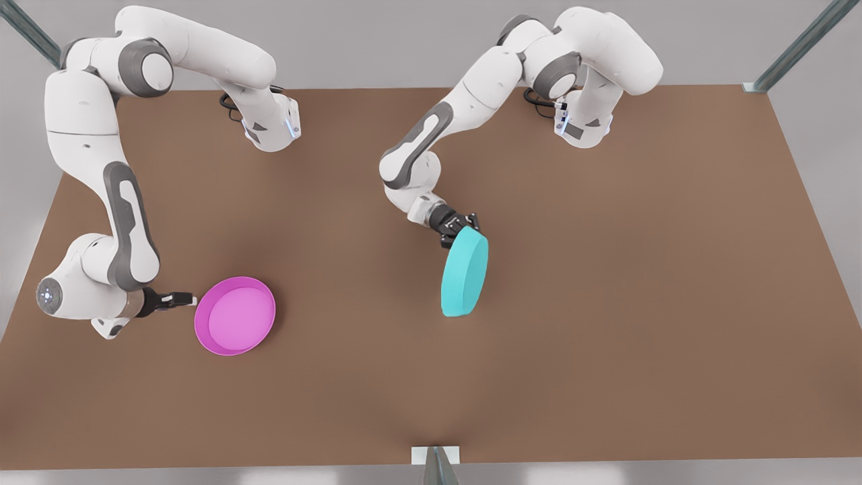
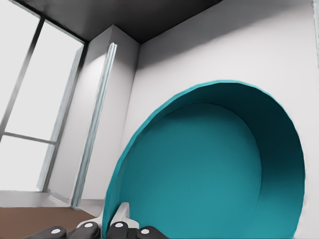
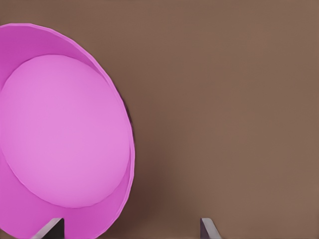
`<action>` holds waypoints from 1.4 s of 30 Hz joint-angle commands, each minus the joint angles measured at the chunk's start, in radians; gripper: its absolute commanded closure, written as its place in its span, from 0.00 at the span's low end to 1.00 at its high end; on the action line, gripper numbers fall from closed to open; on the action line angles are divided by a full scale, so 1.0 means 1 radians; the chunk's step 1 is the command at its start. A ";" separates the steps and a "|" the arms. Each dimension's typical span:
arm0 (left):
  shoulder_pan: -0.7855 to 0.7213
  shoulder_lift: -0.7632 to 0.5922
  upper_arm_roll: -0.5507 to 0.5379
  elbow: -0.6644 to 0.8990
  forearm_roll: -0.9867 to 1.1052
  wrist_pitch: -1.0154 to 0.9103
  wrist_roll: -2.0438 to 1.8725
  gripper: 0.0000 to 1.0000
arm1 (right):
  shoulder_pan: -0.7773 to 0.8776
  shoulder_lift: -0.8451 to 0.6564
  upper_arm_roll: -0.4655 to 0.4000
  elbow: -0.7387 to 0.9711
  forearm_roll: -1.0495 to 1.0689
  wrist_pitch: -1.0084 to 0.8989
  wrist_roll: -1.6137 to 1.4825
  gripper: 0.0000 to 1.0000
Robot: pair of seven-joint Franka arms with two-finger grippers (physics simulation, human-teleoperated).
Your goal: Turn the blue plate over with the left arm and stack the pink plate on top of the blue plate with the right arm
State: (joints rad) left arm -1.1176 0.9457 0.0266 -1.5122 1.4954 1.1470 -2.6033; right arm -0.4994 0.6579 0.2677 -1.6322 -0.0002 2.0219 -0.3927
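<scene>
The blue plate (image 1: 465,273) is held tilted up on its edge above the brown table, its underside facing the front view's right. My left gripper (image 1: 460,225) is shut on its upper rim. The left wrist view looks into the blue plate (image 2: 209,169) hollow just beyond the left gripper (image 2: 117,226). The pink plate (image 1: 235,315) lies flat, hollow side up, at the front view's left. My right gripper (image 1: 185,298) is low beside its rim and open. In the right wrist view the pink plate (image 3: 65,134) edge lies partly between the spread fingertips (image 3: 209,229).
The brown table (image 1: 606,303) stretches wide between and in front of the plates. Metal frame posts (image 1: 798,44) rise at the far corners, and a small bracket (image 1: 436,457) sits at the near edge.
</scene>
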 commanded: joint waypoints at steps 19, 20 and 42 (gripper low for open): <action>0.016 0.074 0.006 -0.011 0.151 -0.170 0.209 0.79 | 0.048 0.111 -0.001 0.051 0.012 0.001 0.127 0.00; 0.016 0.081 0.006 -0.011 0.152 -0.187 0.230 0.79 | 0.051 0.111 -0.001 0.051 0.009 0.001 0.135 0.00; -0.013 0.124 -0.013 -0.008 0.114 -0.283 1.111 0.79 | 0.058 0.123 -0.001 0.052 0.009 0.017 0.133 0.30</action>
State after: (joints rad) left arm -1.1194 1.0604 0.0209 -1.5161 1.5410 0.8407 -1.4859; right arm -0.4418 0.7808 0.2669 -1.5815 0.0092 2.0399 -0.2592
